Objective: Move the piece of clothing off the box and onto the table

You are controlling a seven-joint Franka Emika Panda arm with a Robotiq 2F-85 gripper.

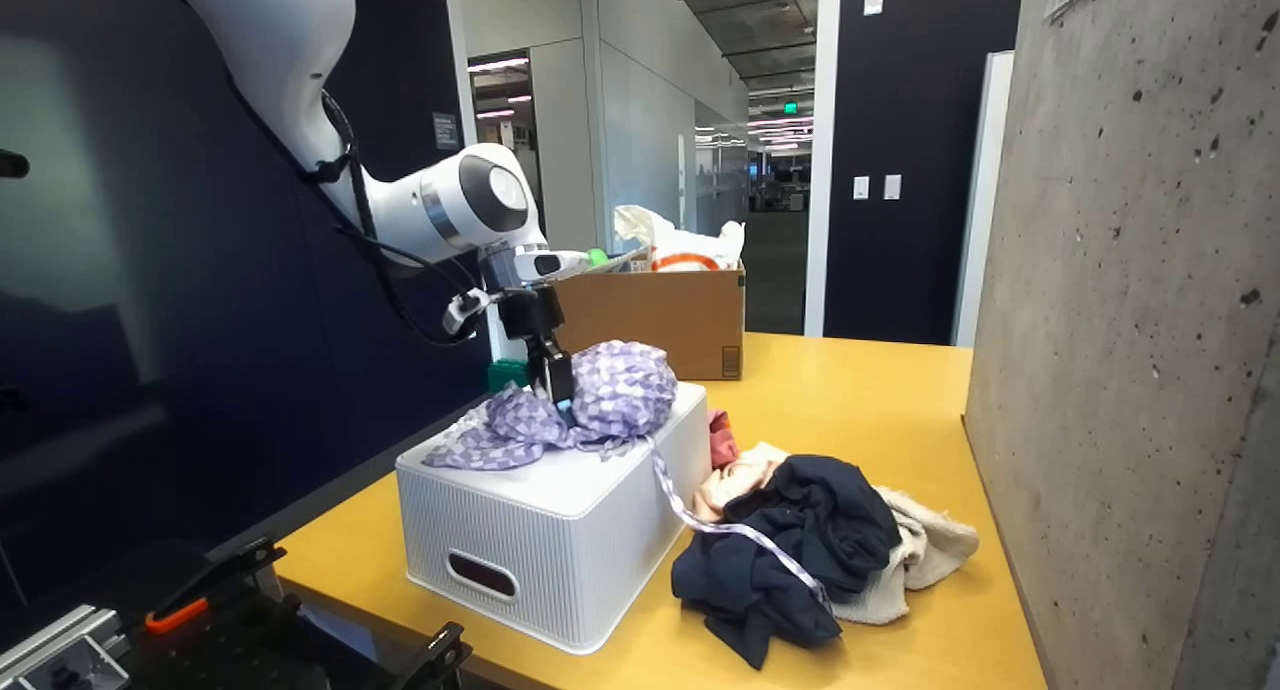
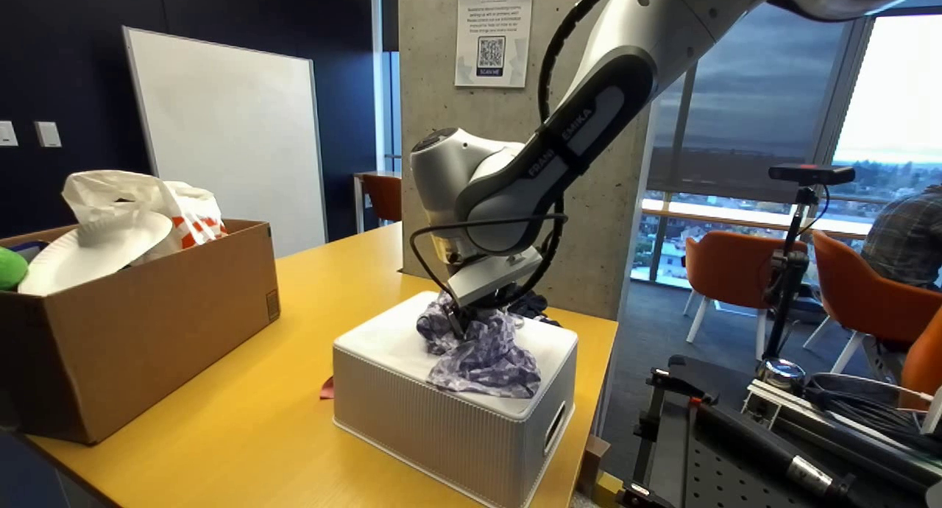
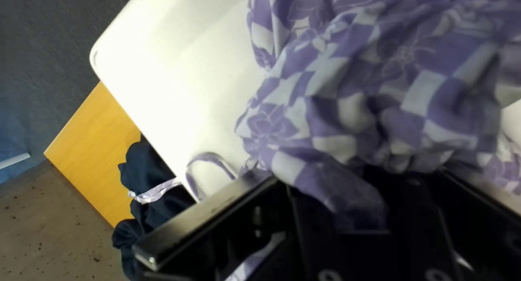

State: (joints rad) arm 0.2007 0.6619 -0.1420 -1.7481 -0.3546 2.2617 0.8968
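Pinching a lilac-and-white checked garment (image 1: 602, 408) on a white ribbed tub (image 1: 520, 530)

From left to right in an exterior view, the garment lies on the tub's top as a flat, wrinkled spread, then a gathered middle, then a rounded, puffy mound. The fabric looks thin and crumpled; the wrist view shows flowers printed among the checks. At the gathered middle the tool (image 1: 556, 395) points down, its fingers close together with a fold of the fabric held between them. A long checked strap (image 3: 158, 192) runs over the tub's edge and across a navy garment (image 1: 830, 515) on the yellow desk (image 1: 870, 400).

Around it, again from the left: a dark green object (image 1: 507, 374) past the tub's far edge, too hidden to name; a brown cardboard box (image 1: 660, 320) with a white plastic bag (image 1: 690, 240) and a paper plate (image 2: 99, 250) in it; a rose-pink cloth (image 1: 720, 438), a peach cloth (image 1: 738, 478), the navy garment and a beige cloth (image 1: 930, 545), heaped together and taking up the desk just beside the tub; last, a concrete wall (image 1: 1130, 320).

Counted: one checked garment, one tub, one cardboard box, one paper plate. The heap shows four colours; how many separate pieces, I cannot tell.
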